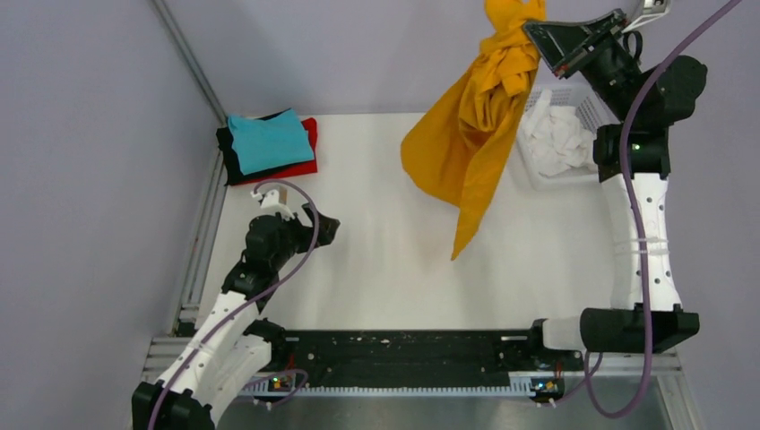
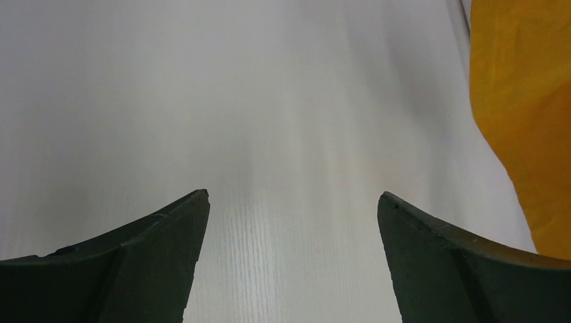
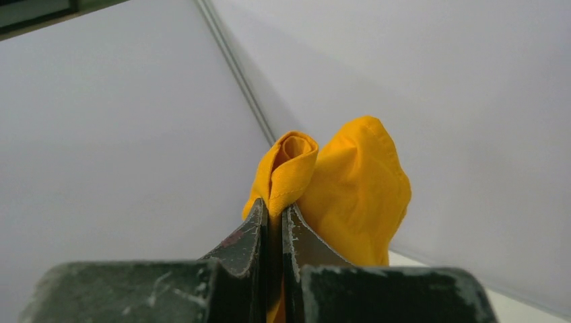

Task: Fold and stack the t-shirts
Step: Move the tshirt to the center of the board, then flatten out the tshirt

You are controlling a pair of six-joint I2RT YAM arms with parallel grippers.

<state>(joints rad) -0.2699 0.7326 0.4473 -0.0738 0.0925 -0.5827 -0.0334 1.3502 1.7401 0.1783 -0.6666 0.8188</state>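
Note:
A mustard-orange t-shirt hangs in the air at the back right, its lowest tip over the table's middle. My right gripper is raised high and shut on a bunched fold of that t-shirt. At the back left lies a folded stack: a teal t-shirt on top, black and red ones under it. My left gripper hovers low over the left half of the table, open, with nothing between its fingers; the orange cloth shows at the right edge of its view.
A white lattice basket with white crumpled cloth stands at the back right, under the right arm. A metal rail runs along the table's left side. Grey walls enclose the back and sides.

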